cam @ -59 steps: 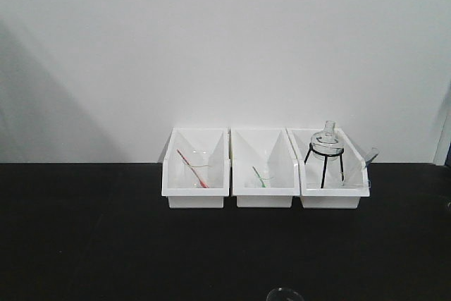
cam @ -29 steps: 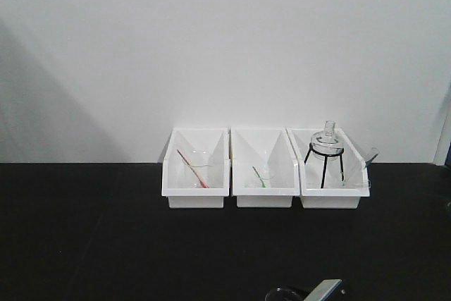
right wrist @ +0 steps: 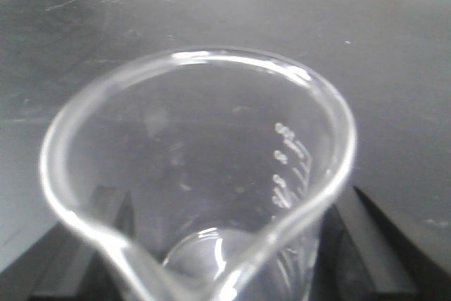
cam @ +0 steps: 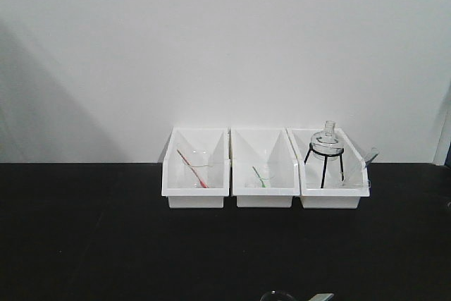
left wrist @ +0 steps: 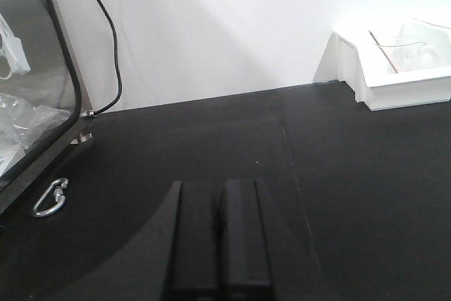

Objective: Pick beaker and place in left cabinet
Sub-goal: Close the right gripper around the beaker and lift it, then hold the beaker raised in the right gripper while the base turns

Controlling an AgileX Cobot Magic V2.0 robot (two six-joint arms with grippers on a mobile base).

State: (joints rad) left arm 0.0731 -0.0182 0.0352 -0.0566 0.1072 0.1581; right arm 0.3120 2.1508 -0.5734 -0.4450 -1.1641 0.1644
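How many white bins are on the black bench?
3, in a row by the wall: left bin, holding a red rod; middle bin, green rod; right bin, flask.

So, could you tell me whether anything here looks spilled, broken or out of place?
Nothing stands out: the beaker looks intact and empty, the white bins sit in a straight row, and the black bench shows no spill.

Left gripper (left wrist: 220, 188): matte black, flat rectangular jaws.
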